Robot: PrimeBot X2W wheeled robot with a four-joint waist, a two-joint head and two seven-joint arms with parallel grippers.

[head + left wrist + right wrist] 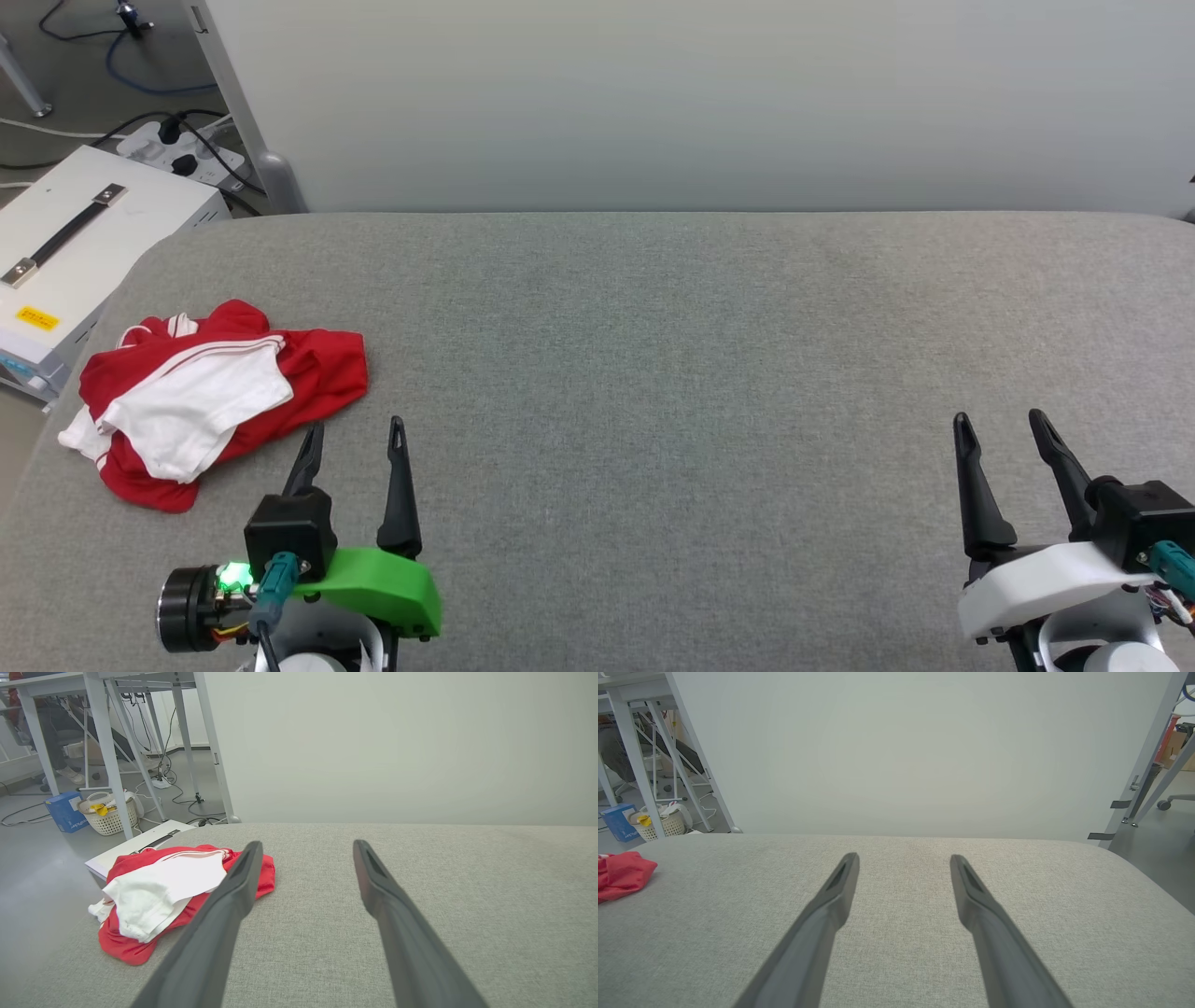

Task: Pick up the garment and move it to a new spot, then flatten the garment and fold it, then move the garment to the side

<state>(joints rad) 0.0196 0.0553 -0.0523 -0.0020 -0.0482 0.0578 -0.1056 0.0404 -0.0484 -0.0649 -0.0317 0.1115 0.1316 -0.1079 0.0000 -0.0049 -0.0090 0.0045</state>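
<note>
So, far left first: the garment [215,392] is sitting in a crumpled heap right by the left edge of the bench [700,355], red body scrunched up with a white sleeve flopped over the top, and past that edge there's a white box [84,243] down on the floor. That's my main worry. If I come in low and shove instead of pinching, I reckon the whole heap slides off the edge and lands on the box or the floor. My left hand [356,426] is just beside the heap, fingers spread wide and holding nothing, not touching the cloth. Second worry: the sleeve is the top layer, so a shallow pinch might catch only that and leave the rest dragging, or I grab a wad of layers and it won't spread flat later. Dig too deep and my fingertips could snag the grey bench cover too. The middle of the bench is bare, so that's the obvious new spot. My right hand [998,416] is well apart on the far right, also spread wide with nothing in it, so it's no help if the lift goes sloppy.
</note>
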